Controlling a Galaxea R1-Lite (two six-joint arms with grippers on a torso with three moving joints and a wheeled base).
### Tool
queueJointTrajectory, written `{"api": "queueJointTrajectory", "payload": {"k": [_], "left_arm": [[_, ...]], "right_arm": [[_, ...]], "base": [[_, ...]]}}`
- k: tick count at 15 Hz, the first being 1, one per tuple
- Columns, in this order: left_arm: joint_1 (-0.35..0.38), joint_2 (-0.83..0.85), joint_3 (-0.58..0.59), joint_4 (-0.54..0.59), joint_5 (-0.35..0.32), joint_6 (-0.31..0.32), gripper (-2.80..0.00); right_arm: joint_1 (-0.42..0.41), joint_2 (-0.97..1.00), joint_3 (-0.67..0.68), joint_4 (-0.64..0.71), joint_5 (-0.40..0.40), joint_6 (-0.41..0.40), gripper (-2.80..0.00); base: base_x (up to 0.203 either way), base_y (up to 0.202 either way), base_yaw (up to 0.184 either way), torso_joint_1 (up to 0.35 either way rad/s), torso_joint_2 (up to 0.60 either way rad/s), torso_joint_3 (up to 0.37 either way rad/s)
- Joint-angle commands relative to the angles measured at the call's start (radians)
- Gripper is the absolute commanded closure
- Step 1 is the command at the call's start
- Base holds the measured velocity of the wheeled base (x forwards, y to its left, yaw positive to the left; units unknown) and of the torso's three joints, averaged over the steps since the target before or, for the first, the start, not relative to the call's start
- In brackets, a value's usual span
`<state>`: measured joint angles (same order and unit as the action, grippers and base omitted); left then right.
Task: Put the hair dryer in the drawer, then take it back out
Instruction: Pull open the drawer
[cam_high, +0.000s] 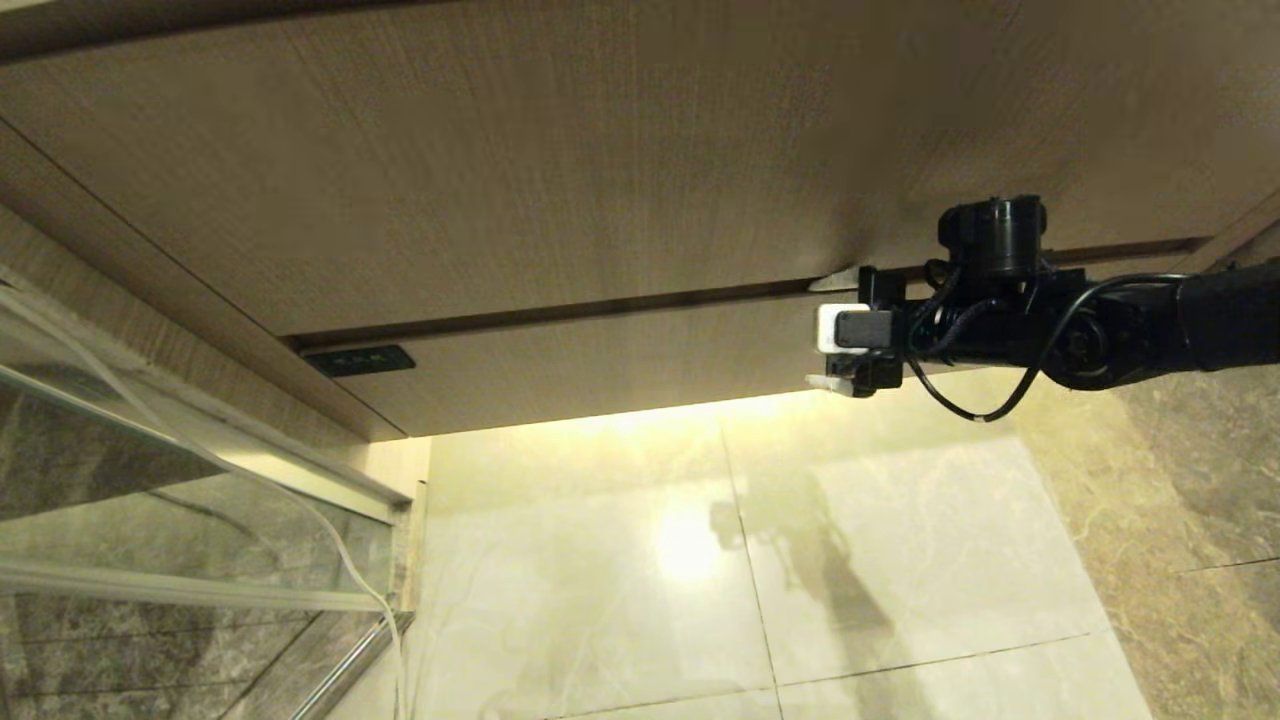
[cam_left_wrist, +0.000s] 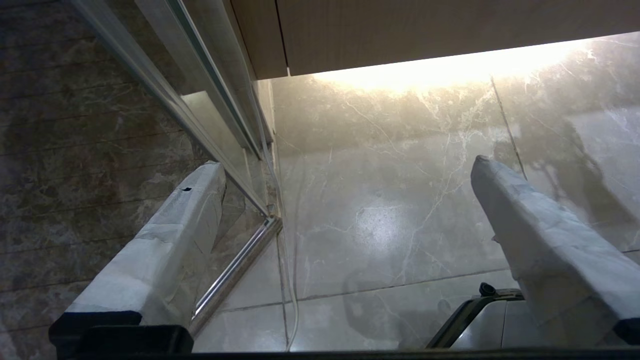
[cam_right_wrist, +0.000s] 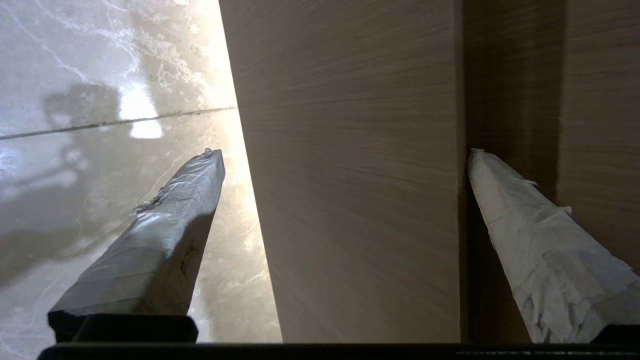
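Observation:
The drawer (cam_high: 600, 360) is pushed in, its flat wood-grain front flush under the taller panel (cam_high: 500, 170). A small dark label (cam_high: 358, 360) sits at its left end. The hair dryer is out of view. My right gripper (cam_high: 835, 335) is open at the right part of the drawer front, reaching in from the right. In the right wrist view the drawer front (cam_right_wrist: 350, 200) fills the space between the fingers of the right gripper (cam_right_wrist: 345, 152). One fingertip (cam_right_wrist: 480, 165) lies at the dark gap above the drawer, the other (cam_right_wrist: 207, 165) below its lower edge. My left gripper (cam_left_wrist: 347, 162) hangs open over the floor, holding nothing.
Pale marble floor tiles (cam_high: 800, 550) lie under the cabinet, lit by a strip beneath it. A glass shower door with a metal frame (cam_high: 200, 470) stands at the left. A corner of my base (cam_left_wrist: 475, 310) shows in the left wrist view.

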<state>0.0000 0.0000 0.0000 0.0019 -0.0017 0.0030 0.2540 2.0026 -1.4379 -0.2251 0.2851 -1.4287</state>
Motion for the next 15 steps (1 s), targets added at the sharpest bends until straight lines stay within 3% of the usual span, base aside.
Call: {"api": "queueJointTrajectory", "payload": {"k": [1, 13, 15], "left_arm": [[0.0, 0.0, 0.0, 0.0, 0.0, 0.0, -2.8], [0.0, 0.0, 0.0, 0.001, 0.0, 0.0, -2.8], [0.0, 0.0, 0.0, 0.001, 0.0, 0.0, -2.8]], "right_arm": [[0.001, 0.028, -0.019, -0.008, 0.0, -0.007, -2.8], [-0.012, 0.076, -0.059, 0.022, -0.005, -0.001, -2.8], [-0.012, 0.073, -0.065, 0.153, 0.001, 0.005, -2.8]], "base": [[0.0, 0.0, 0.0, 0.0, 0.0, 0.0], [0.0, 0.0, 0.0, 0.0, 0.0, 0.0], [0.0, 0.0, 0.0, 0.0, 0.0, 0.0]]}}
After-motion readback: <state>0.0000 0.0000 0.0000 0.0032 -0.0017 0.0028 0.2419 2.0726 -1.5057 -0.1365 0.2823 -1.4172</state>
